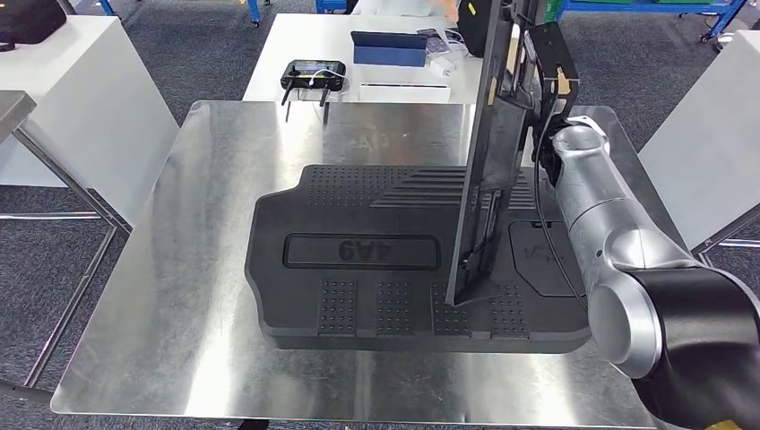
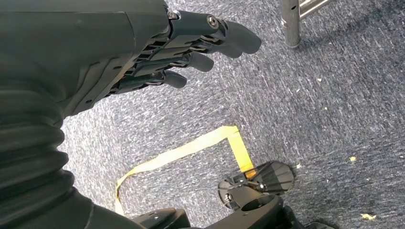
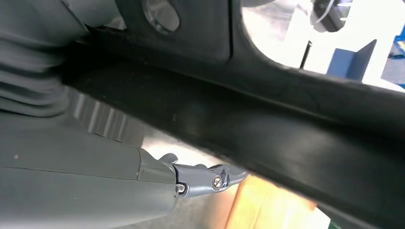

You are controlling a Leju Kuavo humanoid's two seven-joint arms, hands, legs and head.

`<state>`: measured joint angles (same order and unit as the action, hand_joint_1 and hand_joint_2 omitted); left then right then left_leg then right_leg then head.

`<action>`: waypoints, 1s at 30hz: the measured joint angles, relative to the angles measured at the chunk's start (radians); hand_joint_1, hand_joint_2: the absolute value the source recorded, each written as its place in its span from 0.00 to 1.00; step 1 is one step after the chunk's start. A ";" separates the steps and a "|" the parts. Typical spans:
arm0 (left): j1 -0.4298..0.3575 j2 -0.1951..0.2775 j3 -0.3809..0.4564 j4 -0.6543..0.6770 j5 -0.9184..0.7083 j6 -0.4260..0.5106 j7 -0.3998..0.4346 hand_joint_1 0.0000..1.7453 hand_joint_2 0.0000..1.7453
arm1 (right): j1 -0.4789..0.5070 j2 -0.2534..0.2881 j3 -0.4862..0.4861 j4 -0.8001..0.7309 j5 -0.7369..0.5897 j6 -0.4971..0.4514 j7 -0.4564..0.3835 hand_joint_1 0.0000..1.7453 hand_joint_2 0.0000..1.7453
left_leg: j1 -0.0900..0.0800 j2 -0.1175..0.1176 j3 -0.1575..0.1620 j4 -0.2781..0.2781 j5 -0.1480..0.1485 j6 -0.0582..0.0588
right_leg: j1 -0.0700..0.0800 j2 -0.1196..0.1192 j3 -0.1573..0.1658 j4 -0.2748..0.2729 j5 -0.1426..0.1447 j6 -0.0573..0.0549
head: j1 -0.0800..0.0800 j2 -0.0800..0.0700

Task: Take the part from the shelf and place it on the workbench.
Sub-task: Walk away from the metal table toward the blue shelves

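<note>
A tall black panel part (image 1: pixel 493 134) stands on edge above the metal workbench (image 1: pixel 206 269). Its lower corner rests on a large flat black moulded part (image 1: pixel 358 251) that lies in the middle of the bench and bears a raised label. My right hand (image 1: pixel 554 107) grips the upright panel near its top from the right side. In the right wrist view the panel (image 3: pixel 296 124) crosses in front of my right hand (image 3: pixel 95 186), with the fingers (image 3: pixel 205 179) under it. My left hand (image 2: pixel 157 52) hangs over the carpet, fingers stretched out and holding nothing.
Behind the bench a white table carries a black controller (image 1: pixel 313 73), a blue stand (image 1: pixel 388 47) and a white box (image 1: pixel 403 90). Another white table (image 1: pixel 81 98) stands at the left, a white surface (image 1: pixel 708 143) at the right. Yellow tape (image 2: pixel 191 148) lies on the floor.
</note>
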<state>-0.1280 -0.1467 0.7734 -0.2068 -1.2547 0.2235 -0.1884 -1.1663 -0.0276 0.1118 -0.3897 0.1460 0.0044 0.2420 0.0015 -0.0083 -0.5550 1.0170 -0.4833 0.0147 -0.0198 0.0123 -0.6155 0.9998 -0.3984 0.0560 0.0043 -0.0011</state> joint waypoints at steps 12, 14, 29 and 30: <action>0.000 -0.005 -0.003 0.000 0.007 -0.006 -0.029 0.00 1.00 | -0.015 -0.020 0.250 0.041 0.390 0.379 0.015 0.00 0.00 | 0.000 -0.001 0.000 0.000 0.000 0.000 | 0.000 -0.001 0.000 0.000 0.000 0.000 | 0.000 0.000; 0.002 -0.004 -0.003 0.000 0.008 -0.008 -0.035 0.00 1.00 | -0.011 -0.031 0.342 0.049 0.450 0.439 -0.004 0.00 0.00 | 0.000 -0.001 -0.001 0.000 0.000 0.000 | 0.000 -0.001 0.000 0.000 0.000 0.000 | 0.000 0.000; 0.003 -0.005 -0.007 0.000 0.008 -0.008 -0.041 0.00 1.00 | -0.010 -0.065 0.547 0.071 0.504 0.428 -0.029 0.00 0.00 | 0.000 -0.001 -0.001 0.000 0.000 0.000 | 0.000 -0.001 0.000 0.000 0.000 0.000 | 0.000 0.000; 0.003 -0.005 -0.007 0.000 0.008 -0.008 -0.041 0.00 1.00 | -0.010 -0.065 0.550 0.071 0.505 0.426 -0.030 0.00 0.00 | 0.000 -0.001 -0.001 0.000 0.000 0.000 | 0.000 -0.001 0.000 0.000 0.000 0.000 | 0.000 0.000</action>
<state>-0.1249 -0.1514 0.7663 -0.2068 -1.2463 0.2157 -0.2296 -1.1758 -0.0927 0.6619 -0.3185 0.6513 0.4307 0.2123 0.0015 -0.0091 -0.5556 1.0170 -0.4832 0.0148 -0.0199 0.0117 -0.6156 0.9997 -0.3984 0.0560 0.0042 -0.0012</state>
